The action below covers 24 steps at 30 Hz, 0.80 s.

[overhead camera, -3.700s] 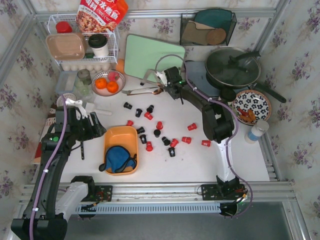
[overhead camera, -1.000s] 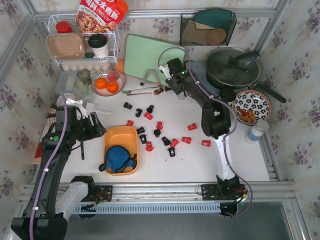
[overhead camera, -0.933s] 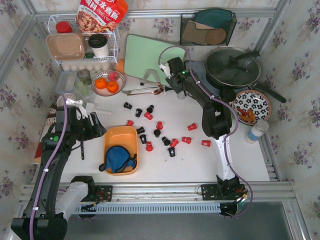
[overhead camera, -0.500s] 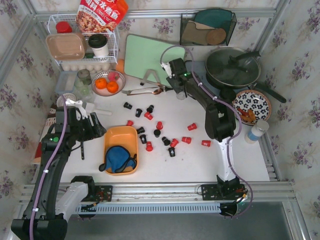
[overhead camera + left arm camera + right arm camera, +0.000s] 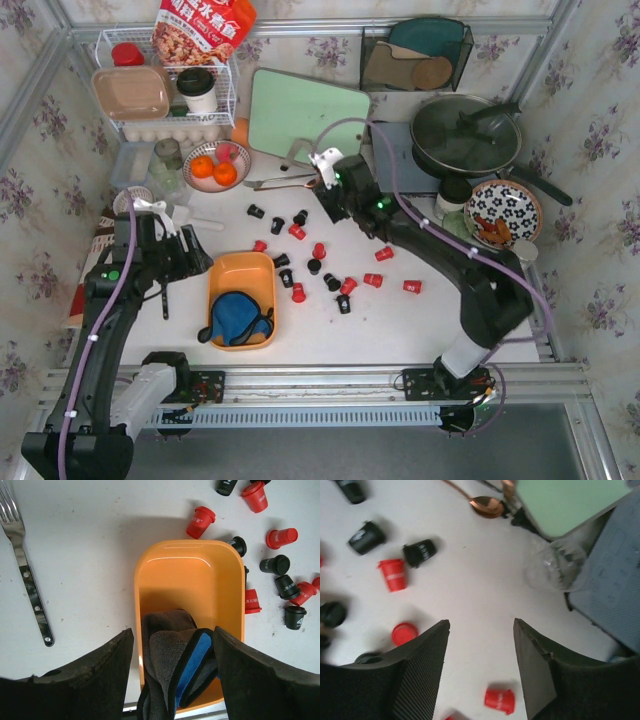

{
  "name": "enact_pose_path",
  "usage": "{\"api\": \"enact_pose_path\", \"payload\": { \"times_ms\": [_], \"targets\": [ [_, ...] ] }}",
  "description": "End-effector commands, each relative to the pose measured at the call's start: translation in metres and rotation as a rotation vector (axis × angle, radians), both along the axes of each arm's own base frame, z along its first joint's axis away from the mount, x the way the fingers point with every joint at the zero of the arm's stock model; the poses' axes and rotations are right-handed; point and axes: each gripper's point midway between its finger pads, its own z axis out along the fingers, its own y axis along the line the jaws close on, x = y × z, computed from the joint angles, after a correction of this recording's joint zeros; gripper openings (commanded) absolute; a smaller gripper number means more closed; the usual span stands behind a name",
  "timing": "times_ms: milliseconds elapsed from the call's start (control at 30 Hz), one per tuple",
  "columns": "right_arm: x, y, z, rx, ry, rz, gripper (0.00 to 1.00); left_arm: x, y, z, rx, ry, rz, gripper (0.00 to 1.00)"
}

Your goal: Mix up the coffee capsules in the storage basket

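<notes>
The orange storage basket (image 5: 240, 268) (image 5: 190, 575) sits at the front left and holds a folded grey-and-blue cloth (image 5: 238, 318) (image 5: 182, 665); no capsule shows inside it. Red and black coffee capsules (image 5: 373, 280) (image 5: 200, 522) (image 5: 392, 574) lie scattered on the white table to the right of the basket and behind it. My left gripper (image 5: 203, 262) (image 5: 172, 632) hangs open by the basket's back left side, with the cloth below the gap. Over the scattered capsules, my right gripper (image 5: 337, 207) (image 5: 481, 622) is open and holds nothing.
A clear glass (image 5: 555, 570) and a copper spoon (image 5: 487, 505) lie near the green cutting board (image 5: 305, 112). A pan (image 5: 465, 135), patterned plate (image 5: 503, 212), bowl of oranges (image 5: 215, 168) and wire rack (image 5: 165, 90) line the back. A fork (image 5: 27, 580) lies left of the basket.
The right arm has swung away from the cutting board toward the front left, over the capsules, and its jaws have opened wider. The left arm has not moved.
</notes>
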Motion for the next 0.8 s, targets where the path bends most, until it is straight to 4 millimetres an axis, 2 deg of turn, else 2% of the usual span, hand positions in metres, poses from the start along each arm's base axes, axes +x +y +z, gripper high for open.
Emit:
{"api": "enact_pose_path", "payload": {
  "times_ms": [0, 167, 300, 533, 767],
  "targets": [
    [-0.024, 0.023, 0.022, 0.241, -0.102, 0.038, 0.62, -0.002, -0.002, -0.002, -0.005, 0.028, 0.02, 0.68],
    [-0.059, 0.025, 0.033, 0.437, -0.16, 0.086, 0.66, -0.01, -0.011, -0.006, 0.007, 0.082, 0.019, 0.67],
    [-0.079, 0.017, 0.031, 0.477, -0.181, 0.114, 0.66, -0.021, -0.019, -0.016, 0.061, 0.151, 0.006, 0.66],
    [-0.101, 0.007, 0.023, 0.521, -0.194, 0.134, 0.65, -0.045, -0.036, -0.046, 0.129, 0.323, -0.019, 0.66],
    [-0.112, 0.01, 0.019, 0.577, -0.187, 0.161, 0.64, -0.069, -0.049, -0.077, 0.235, 0.476, -0.041, 0.61]
  ]
}}
